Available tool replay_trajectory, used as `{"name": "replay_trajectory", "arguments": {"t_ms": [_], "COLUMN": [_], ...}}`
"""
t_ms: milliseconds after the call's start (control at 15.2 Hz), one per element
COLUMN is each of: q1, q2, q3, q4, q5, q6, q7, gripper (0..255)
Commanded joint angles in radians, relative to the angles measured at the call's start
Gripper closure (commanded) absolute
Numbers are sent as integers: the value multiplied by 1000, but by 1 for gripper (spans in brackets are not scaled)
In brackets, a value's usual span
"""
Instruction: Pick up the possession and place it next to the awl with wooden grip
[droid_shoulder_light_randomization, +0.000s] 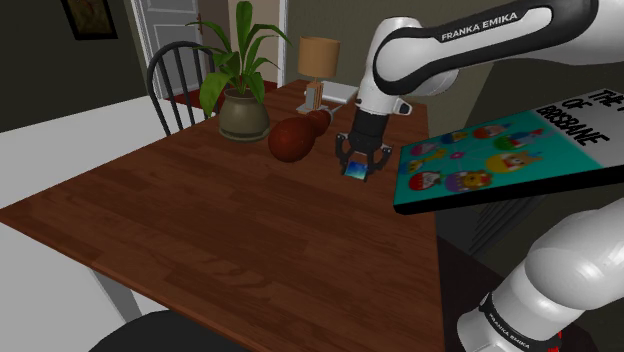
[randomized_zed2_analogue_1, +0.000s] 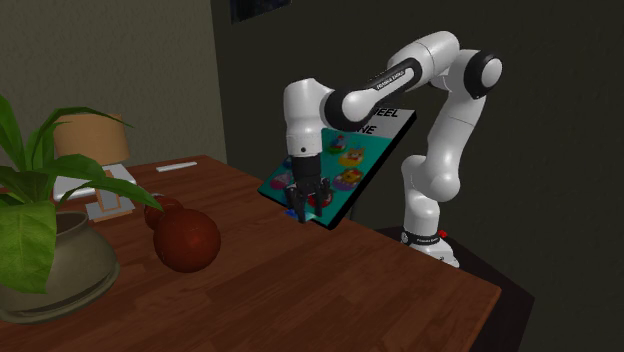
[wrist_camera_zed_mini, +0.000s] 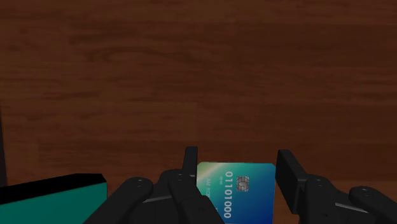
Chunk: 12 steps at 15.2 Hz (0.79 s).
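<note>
Shoulder view: high beside arm (droid_shoulder_light_randomization: 450, 45), facing across counter (droid_shoulder_light_randomization: 200, 235) toward plant (droid_shoulder_light_randomization: 238, 62). Second exterior: low by plant, facing back at arm. Wrist: close, along gripper (wrist_camera_zed_mini: 236, 156) onto counter.

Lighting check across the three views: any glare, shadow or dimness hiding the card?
Shoulder view: dim room, soft sheen on the table, card in the end effector visible. Second exterior view: darker, card blends into the teal book behind it. Wrist view: even light, no glare, card digits legible, a faint pale band across the wood.

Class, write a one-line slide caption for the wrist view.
Black pincer clasps a blue-green chip card over the dark wooden table.
</note>
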Motion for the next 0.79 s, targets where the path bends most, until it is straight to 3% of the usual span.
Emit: {"name": "replay_trajectory", "arguments": {"t_ms": [0, 726], "q1": [-1, -6], "q2": [-8, -38], "q3": [-3, -20], "q4": [21, 143], "q5": [-2, -15], "q6": [-29, -180], "q7": [4, 22], "gripper": [255, 255]}}
